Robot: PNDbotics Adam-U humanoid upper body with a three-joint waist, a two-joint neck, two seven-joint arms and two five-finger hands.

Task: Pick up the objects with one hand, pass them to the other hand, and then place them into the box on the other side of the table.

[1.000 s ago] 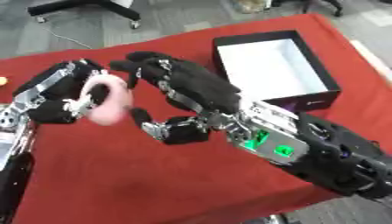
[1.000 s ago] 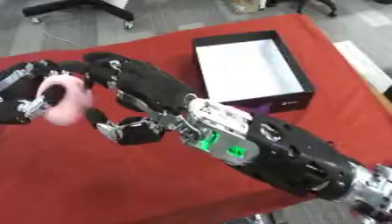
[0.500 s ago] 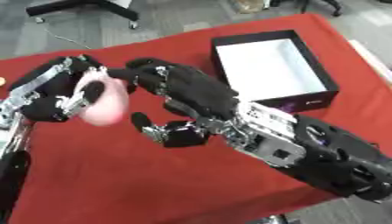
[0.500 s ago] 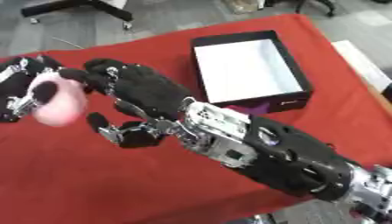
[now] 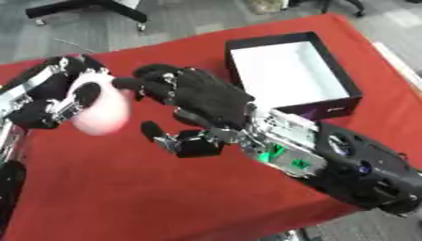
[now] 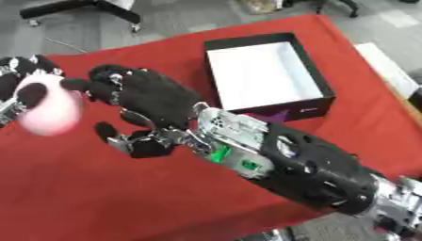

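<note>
left hand (image 5: 51,96) | curled round pink object (image 5: 103,113) | long axis upright-ish, blurred

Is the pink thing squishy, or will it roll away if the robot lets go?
The pink thing looks rounded and smooth, so it would probably roll on the red table. Squishiness can't be judged. The left hand curls round it, so it's likely light.

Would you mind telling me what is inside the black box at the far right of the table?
The black box shows only a bare white floor; no object lies in it. A thin strip along the near wall is hidden by that wall.
</note>
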